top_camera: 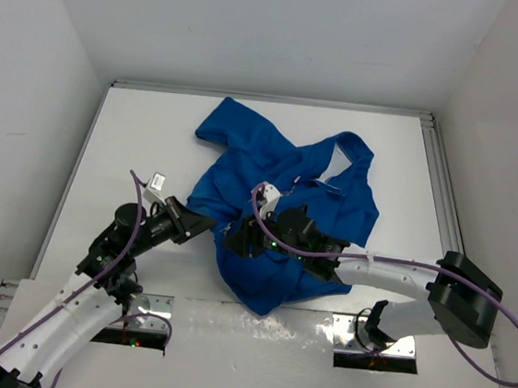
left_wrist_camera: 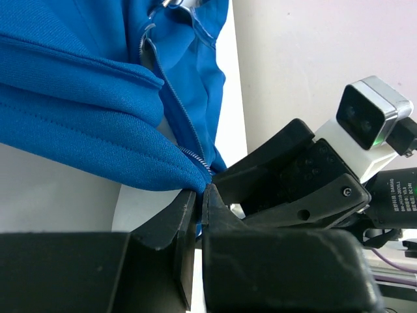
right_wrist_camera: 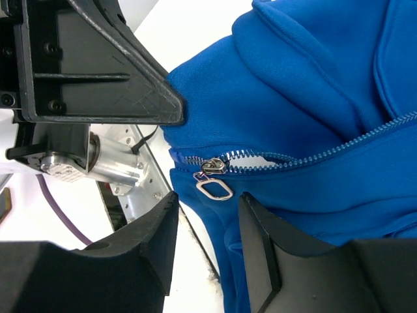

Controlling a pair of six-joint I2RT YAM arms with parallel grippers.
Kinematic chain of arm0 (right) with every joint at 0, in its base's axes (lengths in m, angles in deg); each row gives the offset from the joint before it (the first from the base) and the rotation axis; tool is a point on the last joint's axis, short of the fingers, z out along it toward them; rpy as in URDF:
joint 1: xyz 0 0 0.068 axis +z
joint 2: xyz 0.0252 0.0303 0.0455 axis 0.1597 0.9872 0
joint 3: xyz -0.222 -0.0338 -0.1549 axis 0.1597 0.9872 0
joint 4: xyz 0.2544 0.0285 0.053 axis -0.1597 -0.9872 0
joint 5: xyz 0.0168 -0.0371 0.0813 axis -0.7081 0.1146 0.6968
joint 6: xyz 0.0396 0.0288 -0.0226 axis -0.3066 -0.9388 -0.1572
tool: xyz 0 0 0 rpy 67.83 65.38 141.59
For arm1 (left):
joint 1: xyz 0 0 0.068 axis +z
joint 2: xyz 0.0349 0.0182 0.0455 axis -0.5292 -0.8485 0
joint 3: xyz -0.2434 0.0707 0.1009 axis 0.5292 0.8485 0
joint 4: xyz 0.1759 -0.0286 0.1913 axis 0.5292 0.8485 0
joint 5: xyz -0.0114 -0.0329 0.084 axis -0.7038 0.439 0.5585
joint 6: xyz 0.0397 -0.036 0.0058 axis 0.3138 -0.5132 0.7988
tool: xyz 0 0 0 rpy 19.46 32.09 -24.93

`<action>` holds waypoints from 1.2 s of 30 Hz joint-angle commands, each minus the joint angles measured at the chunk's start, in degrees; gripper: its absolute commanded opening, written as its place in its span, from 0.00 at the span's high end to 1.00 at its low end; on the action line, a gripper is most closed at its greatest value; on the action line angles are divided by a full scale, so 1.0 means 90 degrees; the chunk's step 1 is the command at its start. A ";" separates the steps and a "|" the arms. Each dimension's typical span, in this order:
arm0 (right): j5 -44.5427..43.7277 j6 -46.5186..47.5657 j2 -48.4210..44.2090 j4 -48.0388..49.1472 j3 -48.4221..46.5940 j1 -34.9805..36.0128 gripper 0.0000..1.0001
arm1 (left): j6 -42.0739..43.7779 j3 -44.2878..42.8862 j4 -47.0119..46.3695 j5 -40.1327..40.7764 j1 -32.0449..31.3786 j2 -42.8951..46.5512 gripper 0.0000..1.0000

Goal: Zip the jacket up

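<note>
We see a soft royal-blue fleece jacket crumpled in the middle of the flat white worktop, plain white walls around it. Its silver zipper has tiny teeth and a small loop-shaped pull. The left gripper has its black fingers pinched together on the jacket's stitched edge by the zipper. The right gripper has its fingers apart, just beside the pull. We cannot read the tiny label near the right gripper.

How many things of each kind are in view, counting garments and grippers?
Royal-blue fleece jacket: 1
Black two-finger grippers: 2 (left gripper, right gripper)
Total: 3
</note>
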 commanded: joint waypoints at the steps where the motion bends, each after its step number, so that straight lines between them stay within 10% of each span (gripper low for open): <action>1: -0.0089 0.0205 -0.0114 0.0124 -0.0273 -0.0061 0.58 | 0.0082 -0.0095 -0.0145 -0.0229 0.0033 0.0194 1.00; 36: 0.0448 -0.0098 0.0022 0.0622 -0.0117 -0.0071 0.62 | 0.0062 -0.0095 -0.0058 -0.0337 0.0033 0.0428 1.00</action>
